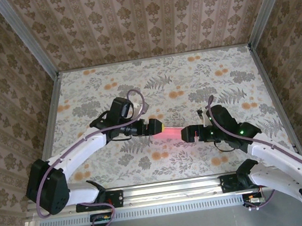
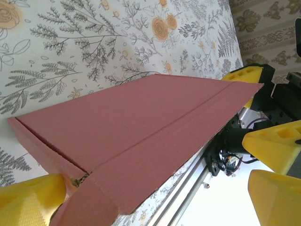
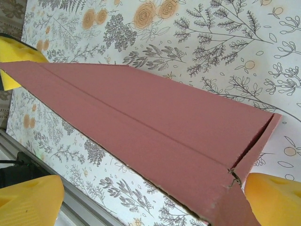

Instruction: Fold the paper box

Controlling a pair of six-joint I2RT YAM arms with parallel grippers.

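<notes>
Where the two arms meet, over the middle of the floral-patterned table [image 1: 220, 87], the work is found. The white left arm [image 1: 83, 147] and white right arm [image 1: 278, 152] are reached inward from the near edge, wrists turned toward each other.

The pink thin-cardboard paper box [image 1: 170, 134] is located between them, near the table's centre, its long axis run from one gripper to the other. From the wrists, a broad pink panel and a narrower strip beyond a crease are noted, tilted over the tabletop. Whether the lower edge is rested on the table cannot be told.

Left gripper [image 1: 154, 126]: jaws spread wide, nothing clamped. The left gripper's finger [image 2: 30, 202], yellow, is set against the box's near end; its partner stands apart from the card.

Right gripper [image 1: 190, 134]: likewise spread wide, nothing clamped. The right gripper's finger [image 3: 277, 197], yellow, is set just beside the opposite end.

A rounded left end flap [image 2: 89, 207] is seen untucked. A right end flap [image 3: 235, 209] is seen likewise, with a slit at its corner.

Step judged in hand: closing the ends. For this to be done well, the body should be braced by one gripper while a flap is pushed by the other. Pressure is best applied close to the crease, since thin card is probably buckled by a mid-panel push. Equal force from both ends is to be avoided, or the box may be bowed.
</notes>
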